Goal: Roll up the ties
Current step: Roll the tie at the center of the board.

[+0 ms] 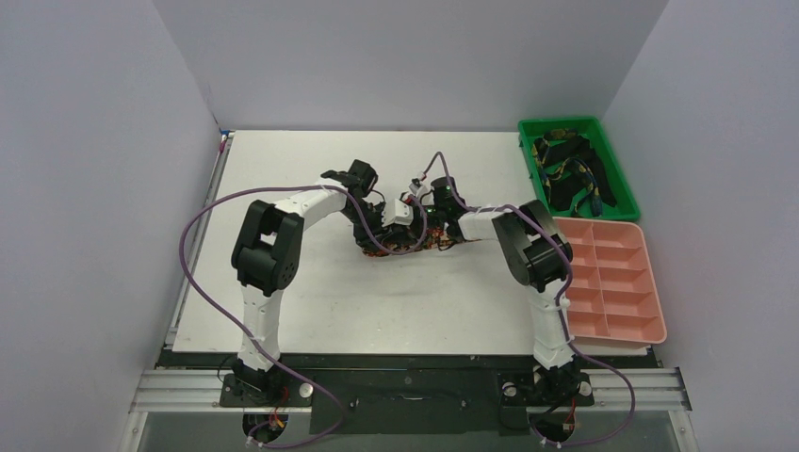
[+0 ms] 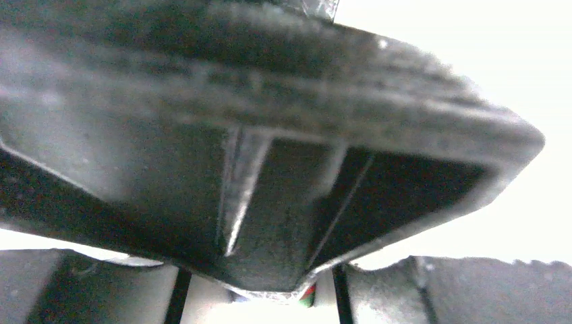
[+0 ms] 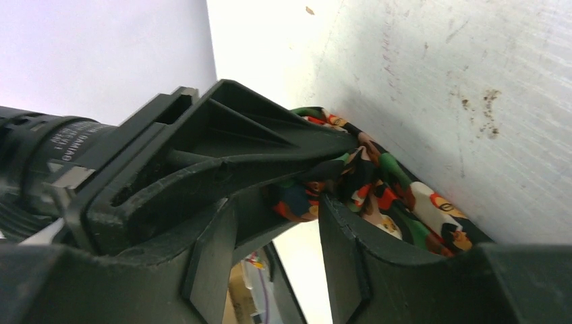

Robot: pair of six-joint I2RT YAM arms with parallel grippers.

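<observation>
A floral tie (image 1: 415,245), dark with red, orange and white print, lies bunched at the table's middle, where both arms meet over it. My left gripper (image 1: 382,229) pinches a fold of it; in the right wrist view its black fingers (image 3: 270,128) converge on the cloth (image 3: 378,196). My right gripper (image 3: 276,216) stands open right next to that fold, and the tie lies against the outside of its right finger (image 3: 351,256). The left wrist view is almost filled by the right gripper's black finger (image 2: 270,148), with only a sliver of the tie (image 2: 307,294) showing. More dark patterned ties (image 1: 568,174) lie in a green bin.
The green bin (image 1: 528,132) stands at the table's back right. A pink tray with several compartments (image 1: 650,334) sits in front of it along the right edge. Purple cables (image 1: 203,226) loop from both arms. Grey walls close in on the left, back and right.
</observation>
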